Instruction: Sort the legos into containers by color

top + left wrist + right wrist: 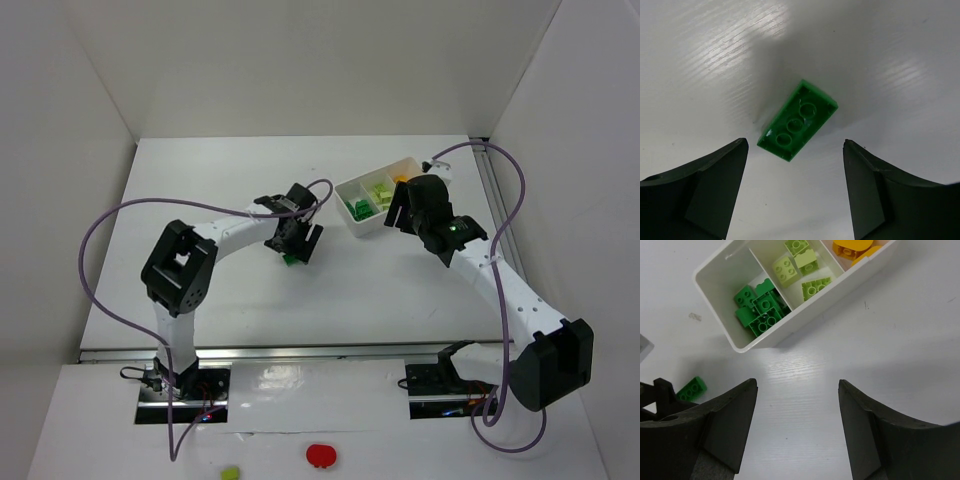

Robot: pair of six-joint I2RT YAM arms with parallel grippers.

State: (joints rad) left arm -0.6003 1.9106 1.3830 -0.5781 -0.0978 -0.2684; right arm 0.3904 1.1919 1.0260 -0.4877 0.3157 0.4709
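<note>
One dark green brick (797, 120), hollow underside up, lay on the worktop (890, 50) between the left end effector's (795, 165) wide-spread jaws, untouched. The right end effector (797, 390) gaped empty near one white tray (800, 317) holding four lime bricks (785, 270).

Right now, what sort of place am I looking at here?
Probably a robotics lab test cell: plain white walls box in a white table, a left arm and a right arm are bolted at its near edge, and a divided tray holds colour-sorted legos.
</note>
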